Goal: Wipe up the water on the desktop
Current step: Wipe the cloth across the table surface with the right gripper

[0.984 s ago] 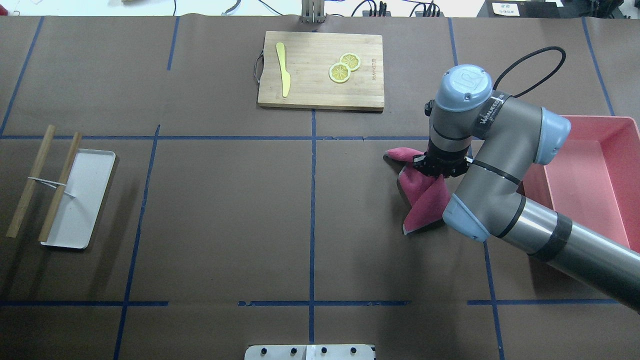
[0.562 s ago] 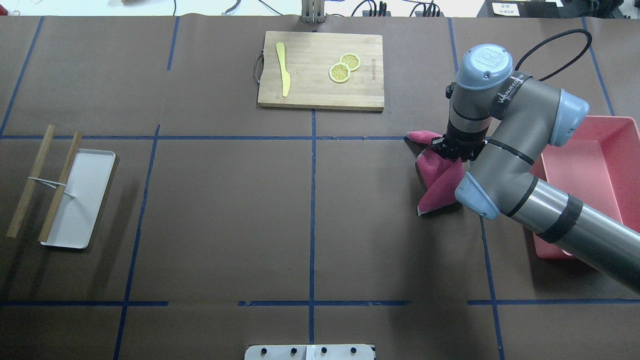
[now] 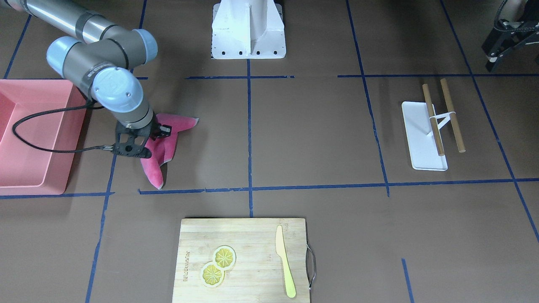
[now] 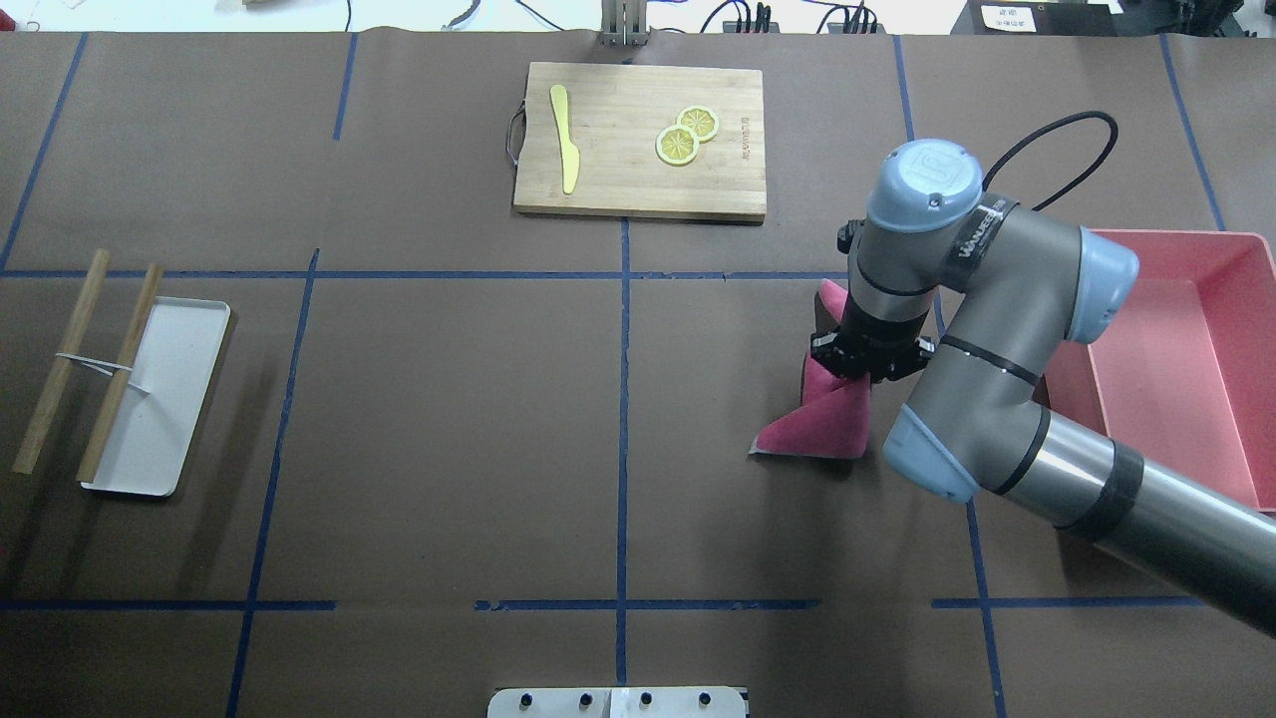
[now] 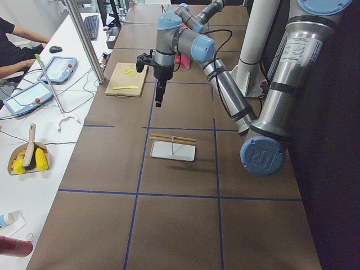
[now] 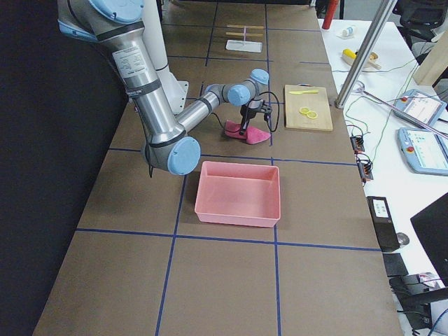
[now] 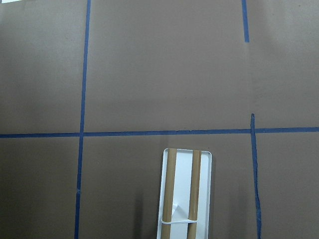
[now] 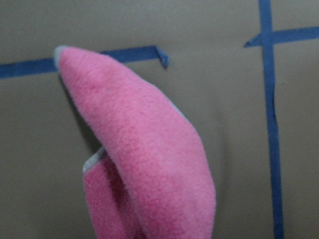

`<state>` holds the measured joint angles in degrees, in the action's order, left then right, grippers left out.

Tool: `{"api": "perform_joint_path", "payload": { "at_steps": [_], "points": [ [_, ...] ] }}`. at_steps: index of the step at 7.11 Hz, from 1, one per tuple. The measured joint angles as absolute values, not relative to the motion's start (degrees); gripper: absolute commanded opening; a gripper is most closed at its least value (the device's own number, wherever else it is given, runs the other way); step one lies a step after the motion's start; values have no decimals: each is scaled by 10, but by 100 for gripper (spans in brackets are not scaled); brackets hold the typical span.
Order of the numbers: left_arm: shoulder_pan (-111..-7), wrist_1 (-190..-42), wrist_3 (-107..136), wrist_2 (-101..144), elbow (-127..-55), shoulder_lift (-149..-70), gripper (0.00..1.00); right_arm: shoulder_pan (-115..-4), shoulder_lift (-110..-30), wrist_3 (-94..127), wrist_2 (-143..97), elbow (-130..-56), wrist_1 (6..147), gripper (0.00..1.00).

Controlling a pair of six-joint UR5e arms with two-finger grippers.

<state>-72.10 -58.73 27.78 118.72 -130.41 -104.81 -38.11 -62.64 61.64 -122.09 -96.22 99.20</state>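
Note:
The desktop (image 4: 449, 399) is dark brown with blue tape lines; I see no water on it. My right gripper (image 4: 862, 359) points down at the right of the middle and is shut on a pink cloth (image 4: 817, 424), which trails on the desktop toward the near left. The cloth also shows in the front view (image 3: 153, 170), the right side view (image 6: 253, 136) and close up in the right wrist view (image 8: 149, 164). A black gripper-like part (image 3: 503, 38) at the front view's top right edge seems to be my left gripper; its jaw tips are in view.
A pink bin (image 4: 1176, 241) stands at the right edge, close to my right arm. A bamboo cutting board (image 4: 618, 184) with a yellow knife and lemon slices lies at the far middle. A white tray (image 4: 169, 399) with two wooden rods lies at the left.
My right gripper swung away to the far right with the cloth, then came back toward the near left, dragging the cloth over the desktop.

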Motion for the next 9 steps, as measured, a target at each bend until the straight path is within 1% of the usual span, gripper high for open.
{"api": "perform_joint_path", "payload": {
  "at_steps": [2, 4, 5, 7, 9],
  "points": [
    [-724, -588, 276, 1187, -1300, -1050, 100, -324, -633, 679, -1226, -998, 992, 0],
    [-726, -589, 275, 1186, -1293, -1053, 100, -260, -649, 762, -1225, -1059, 991, 0],
    [-727, -590, 275, 1186, -1291, -1054, 100, -236, -650, 793, -1222, -1070, 991, 0],
    [-728, -594, 276, 1186, -1291, -1056, 100, -228, -652, 810, -1220, -1071, 991, 0],
    [-729, -596, 280, 1186, -1291, -1057, 100, -263, -657, 804, -1219, -1059, 991, 0]
  ]
}}
